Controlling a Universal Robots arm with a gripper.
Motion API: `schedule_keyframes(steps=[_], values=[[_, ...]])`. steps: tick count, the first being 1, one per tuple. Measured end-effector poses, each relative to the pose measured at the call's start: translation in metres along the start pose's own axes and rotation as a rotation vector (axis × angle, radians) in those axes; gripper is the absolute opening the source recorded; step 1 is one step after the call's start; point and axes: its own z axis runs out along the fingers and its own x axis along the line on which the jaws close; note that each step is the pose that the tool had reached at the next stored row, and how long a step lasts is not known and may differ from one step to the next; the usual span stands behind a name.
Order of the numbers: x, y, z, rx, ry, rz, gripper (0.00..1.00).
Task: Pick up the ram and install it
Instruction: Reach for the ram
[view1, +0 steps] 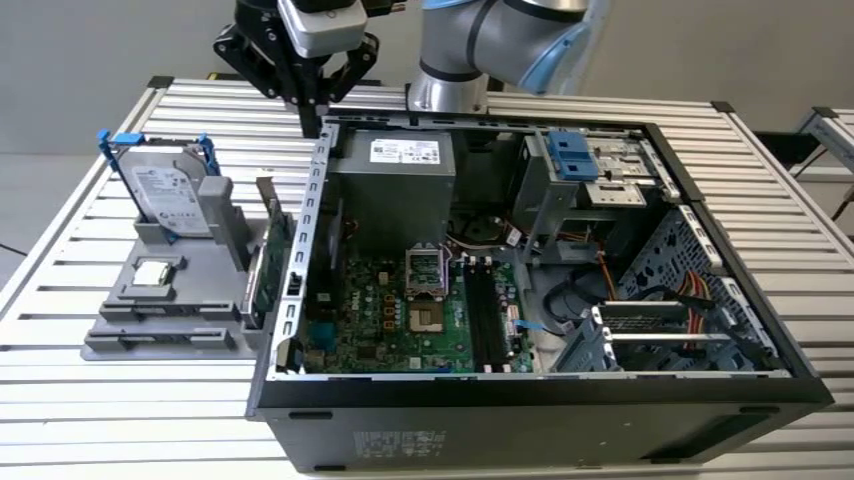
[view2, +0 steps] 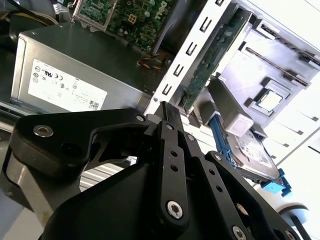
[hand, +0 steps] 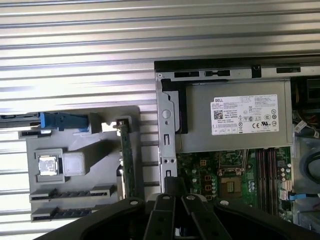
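Note:
My gripper (view1: 315, 122) hangs above the back corner of the open computer case (view1: 287, 300), on the exterior view's left, close to the grey power supply (view1: 391, 175). Its black fingers (view2: 163, 111) are pressed together and hold nothing. In the first wrist view the gripper (hand: 170, 183) points down over the case wall, between the motherboard (hand: 220, 175) and the grey parts holder (hand: 80, 150). The ram is hidden from me. Long dark memory slots (view1: 483, 320) run across the motherboard beside the processor socket (view1: 424, 290).
The parts holder (view1: 160, 320) outside the case carries a silver hard drive with blue clips (view1: 167, 195), a processor chip (view1: 156, 272) and an upright green card (view1: 274, 265). The case stands on a slatted metal table (view1: 80, 400). Cables and a drive cage (view1: 601, 165) crowd its far side.

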Motion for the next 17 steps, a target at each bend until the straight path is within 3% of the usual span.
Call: schedule_keyframes(steps=[17], values=[[0.0084, -0.0006, 0.0006, 0.0001, 0.0003, 0.000, 0.00]])
